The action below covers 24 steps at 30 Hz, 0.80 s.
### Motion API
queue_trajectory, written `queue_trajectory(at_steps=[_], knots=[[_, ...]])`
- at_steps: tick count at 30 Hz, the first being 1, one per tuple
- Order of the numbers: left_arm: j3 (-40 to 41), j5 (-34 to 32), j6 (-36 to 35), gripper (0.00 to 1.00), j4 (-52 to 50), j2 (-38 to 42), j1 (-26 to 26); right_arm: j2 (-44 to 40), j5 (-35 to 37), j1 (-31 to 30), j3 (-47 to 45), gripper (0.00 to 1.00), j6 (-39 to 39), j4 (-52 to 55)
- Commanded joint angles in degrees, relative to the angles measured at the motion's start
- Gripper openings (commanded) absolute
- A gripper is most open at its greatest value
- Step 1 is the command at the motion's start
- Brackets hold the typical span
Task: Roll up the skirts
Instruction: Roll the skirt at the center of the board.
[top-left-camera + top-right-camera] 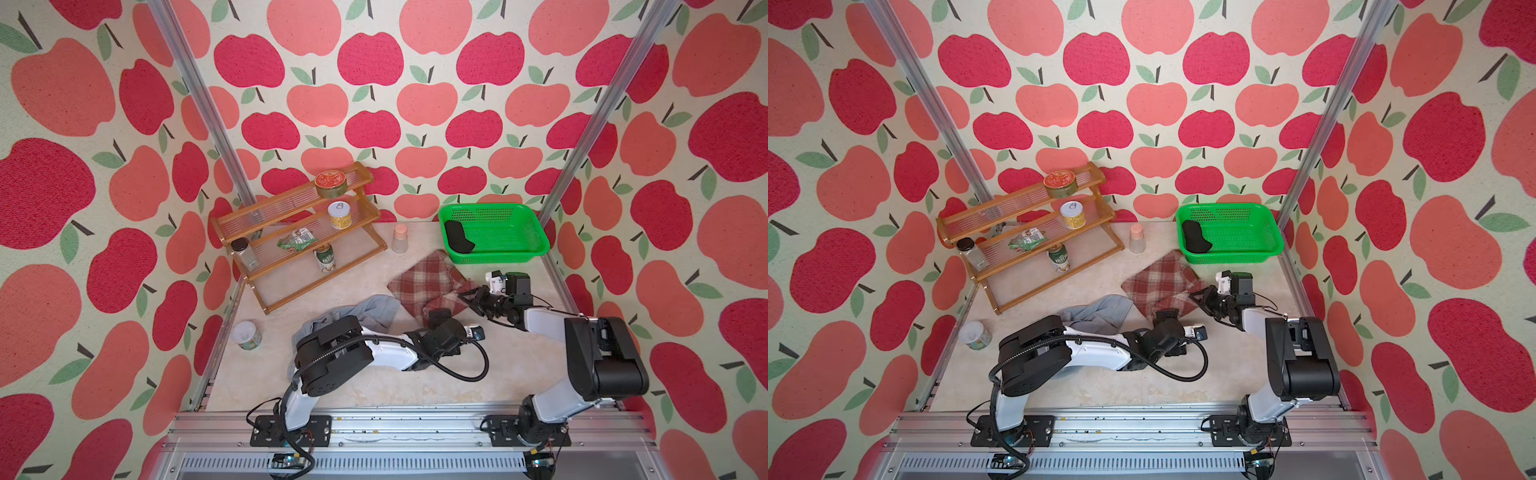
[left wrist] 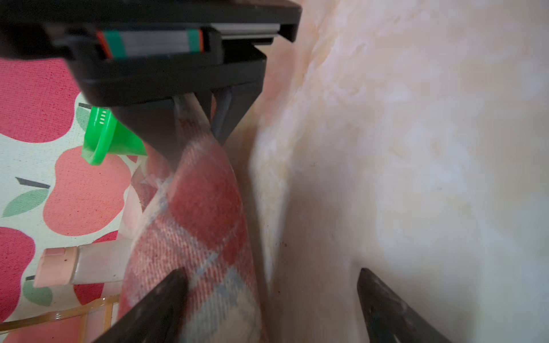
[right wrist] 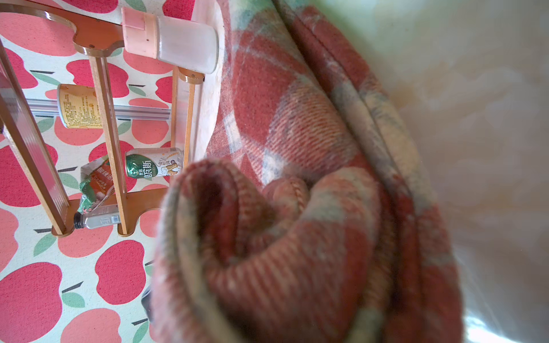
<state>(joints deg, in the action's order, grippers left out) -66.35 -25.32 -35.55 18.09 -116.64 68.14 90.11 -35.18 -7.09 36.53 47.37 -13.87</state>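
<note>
Plaid skirt (image 1: 419,282), frame centre, partly rolled. Right gripper (image 1: 465,296) pinches roll end; left gripper (image 2: 271,272) spread. Advise snug, even rolling.

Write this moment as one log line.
plaid skirt partly rolled | left gripper open | right gripper shut on it | black skirt in basket

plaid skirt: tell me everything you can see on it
The plaid skirt is red-brown and cream check, thick woolly-looking weave with a stitched hem. Its far part lies flat on the tabletop in front of the green basket; its near edge is rolled up loosely. The right claw pinches one end of the roll; the open left claw has one fingertip against it.
</note>
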Motion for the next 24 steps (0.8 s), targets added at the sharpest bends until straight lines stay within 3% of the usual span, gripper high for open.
queue_trajectory(at_steps=[1, 7, 12, 19, 22, 24], knots=[[-2.71, -6.87, -2.05, 0.93, 2.19, -1.79, -0.29, -0.75, -1.72, 0.63, 0.49, 0.05, -1.51, 2.45], [-4.47, -9.95, -4.80, 0.94, 4.51, -4.38, -0.08, -0.34, -2.67, 1.44, -0.23, 0.05, -1.57, 1.76], [-4.50, -11.95, -12.07, 0.94, 11.62, -6.45, 0.94, -0.08, -3.05, 1.76, -0.14, 0.05, -1.89, 2.00], [-8.43, -13.63, -13.56, 0.94, 8.29, -10.29, 0.26, -0.29, -3.86, 2.53, -0.10, 0.05, -1.91, 2.17], [-12.19, -16.68, -12.59, 0.89, 2.24, -12.93, -0.63, -0.63, -4.02, 2.99, -0.06, 0.05, -2.42, 2.96], [-14.78, -17.99, -11.41, 0.80, -2.58, -14.45, -1.01, -0.75, -4.13, 3.25, -0.10, 0.05, -2.56, 3.31]])
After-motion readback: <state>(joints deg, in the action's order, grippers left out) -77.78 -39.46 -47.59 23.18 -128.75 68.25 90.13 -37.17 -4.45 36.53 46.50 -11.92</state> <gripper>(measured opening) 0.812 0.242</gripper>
